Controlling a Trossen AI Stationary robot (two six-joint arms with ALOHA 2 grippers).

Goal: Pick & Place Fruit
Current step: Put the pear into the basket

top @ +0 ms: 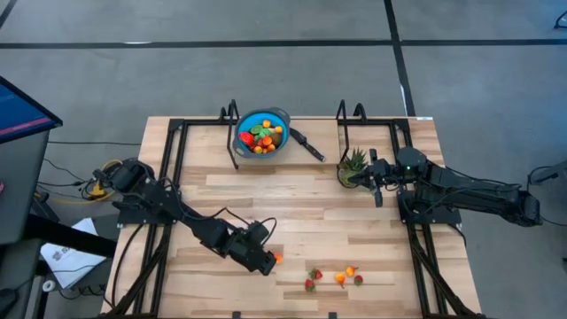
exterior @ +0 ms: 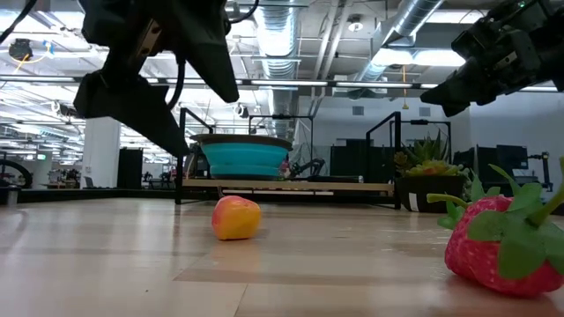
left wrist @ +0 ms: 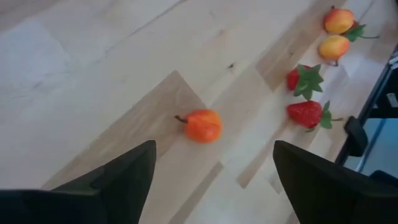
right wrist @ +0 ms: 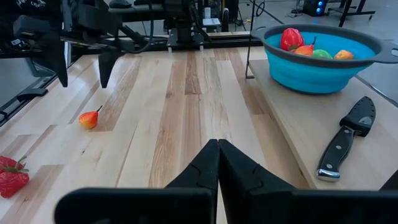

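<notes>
A small orange fruit with a short stem (left wrist: 202, 125) lies on its side on the wooden table (top: 354, 230), near the front edge. My left gripper (left wrist: 214, 149) hangs open a little above it, slanting down, one finger on either side and touching nothing; in the low view the fingertips stand clear above the fruit (exterior: 236, 217). Three strawberries (left wrist: 305, 96) and two orange fruits (left wrist: 336, 34) lie further right along the front edge. A blue bowl (top: 262, 131) at the far edge holds several fruits. My right gripper (right wrist: 217, 146) is shut and waits near the right edge.
A black-handled knife (top: 308, 144) lies beside the bowl on a light board. A spiky green plant (top: 353, 165) in a pot stands just in front of my right arm. Black metal frames (top: 177, 159) run along both sides of the table.
</notes>
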